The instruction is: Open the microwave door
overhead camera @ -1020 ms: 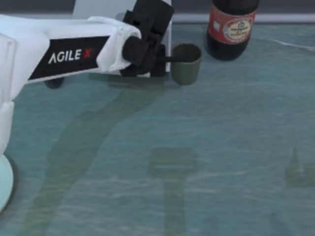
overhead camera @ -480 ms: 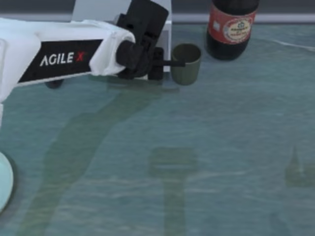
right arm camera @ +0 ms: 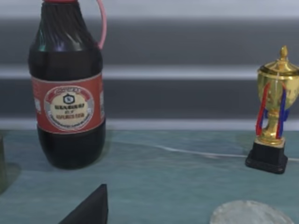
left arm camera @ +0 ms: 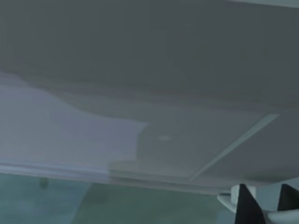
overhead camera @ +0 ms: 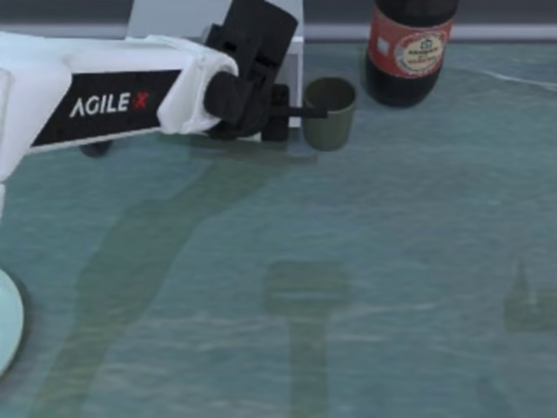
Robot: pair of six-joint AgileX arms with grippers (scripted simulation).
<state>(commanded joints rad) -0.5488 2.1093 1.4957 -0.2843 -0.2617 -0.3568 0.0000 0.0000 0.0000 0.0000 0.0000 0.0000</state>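
The left gripper [overhead camera: 280, 111] sits at the far edge of the desk [overhead camera: 365, 261], pressed up against the front of the white microwave [overhead camera: 174, 16], low on its right corner; in the top view its black body hides the fingertips, and whether they are spread or pinching cannot be told there; in the left wrist view two dark fingertips [left arm camera: 246, 210] show apart from one another, with a pale white bar [left arm camera: 261, 215] running across their tips, so the gripper looks to be straddling or closing on the bar, though contact cannot be confirmed; the same view is filled with the microwave door [left arm camera: 154, 79], a broad grey translucent panel seen from very close, its lower edge just above the desk surface; the door lies flat against the microwave's front.

Just to the right of the left gripper stands an olive-green cup [overhead camera: 329, 111], upright; further right, near the back edge, stands a dark bottle [overhead camera: 407, 48] with a red label, upright and apart from the cup.

The right arm is out of the top view; its wrist view looks across the desk at the bottle, a gold trophy [right arm camera: 274, 109] on a black base well to one side, and a pale round disc [right arm camera: 252, 213] close by; a black fingertip [right arm camera: 91, 210] of the right gripper shows at the edge.
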